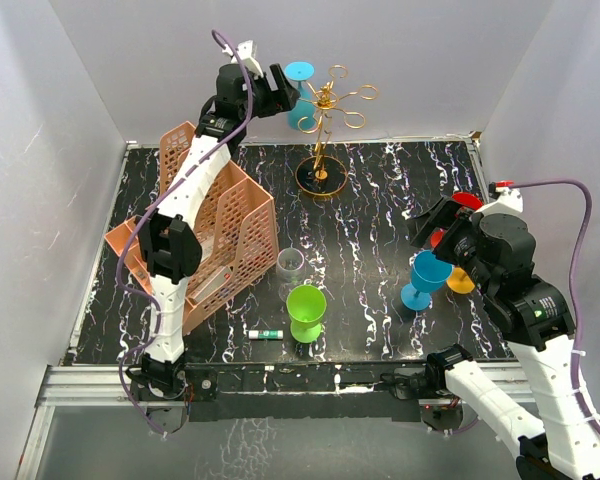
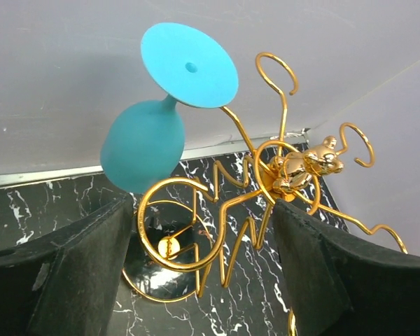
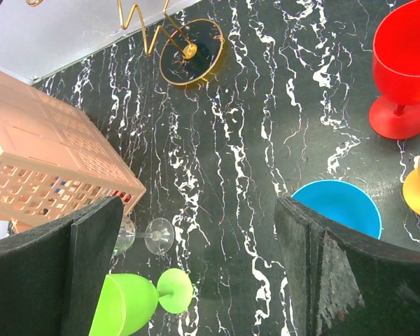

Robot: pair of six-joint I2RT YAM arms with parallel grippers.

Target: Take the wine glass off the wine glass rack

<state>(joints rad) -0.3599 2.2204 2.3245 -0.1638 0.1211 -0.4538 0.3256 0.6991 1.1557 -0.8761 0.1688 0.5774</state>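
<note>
Black marbled table, white walls; left gripper open, empty, jaws flanking rack loops. Blue glass hangs inverted, tilted, foot apparently hooked in a rack arm, just above; right gripper open, idle, far from rack.

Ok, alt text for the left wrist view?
A teal wine glass hangs foot-up from a looped arm of the gold wire rack, just beyond the open left pincer. Its dark fingers frame the bottom corners, above a black marbled table.
</note>
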